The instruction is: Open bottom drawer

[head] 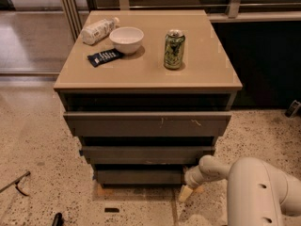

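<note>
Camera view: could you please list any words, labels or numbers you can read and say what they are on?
Can: green print, not legible.
Bottle: label not legible.
Packet: white lettering, not legible.
Bottom drawer: no text.
Gripper, at the drawer's lower right corner near the floor: no text.

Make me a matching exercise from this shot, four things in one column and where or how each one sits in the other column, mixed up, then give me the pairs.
Things:
1. green can
2. bottle
3. bottom drawer
4. gripper

Places or states:
A. lying on its side, back left of the cabinet top
B. low down, by the bottom drawer's right end
C. lowest of the three fronts
D. standing upright, right of the white bowl

Pairs: 1-D, 2-A, 3-C, 4-B.
</note>
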